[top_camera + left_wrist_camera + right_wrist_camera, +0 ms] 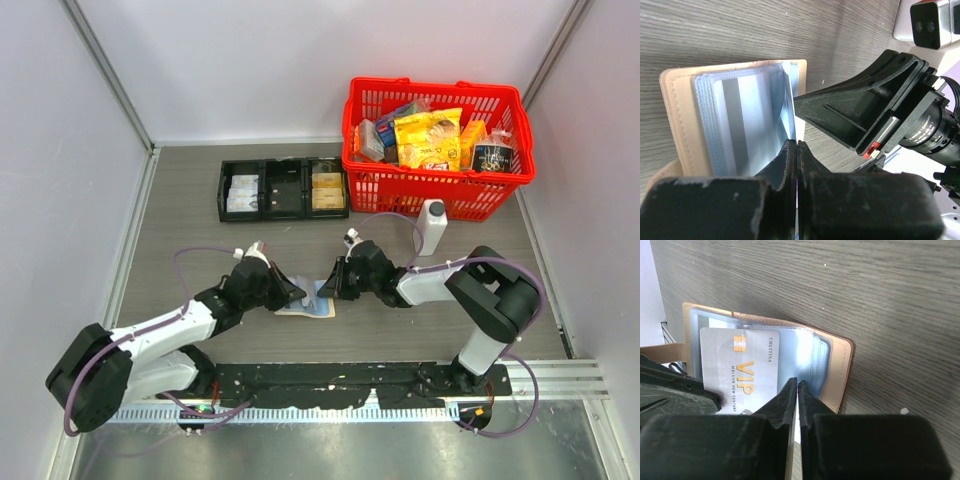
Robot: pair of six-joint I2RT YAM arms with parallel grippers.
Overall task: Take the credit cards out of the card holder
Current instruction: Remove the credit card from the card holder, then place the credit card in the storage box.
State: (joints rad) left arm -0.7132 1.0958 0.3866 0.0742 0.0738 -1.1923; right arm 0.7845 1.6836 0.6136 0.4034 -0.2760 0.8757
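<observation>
Right wrist: VIP card (740,371) face on open holder (838,371); left wrist: only grey stripe (735,125) behind sleeve (784,95). Clenched: left jaws, right jaws.

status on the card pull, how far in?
Done: card holder lies open on the table. In hand: left jaws and right jaws are shut at its clear sleeves, where a silver VIP card shows. Left: that card and any others are not yet clear of the holder.

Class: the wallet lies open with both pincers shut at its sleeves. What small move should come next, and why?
Probably draw the left pincer gently back, if it grips the silver VIP card: that card lies bare over the open card holder, whose sleeve the right pincer pinches.
</observation>
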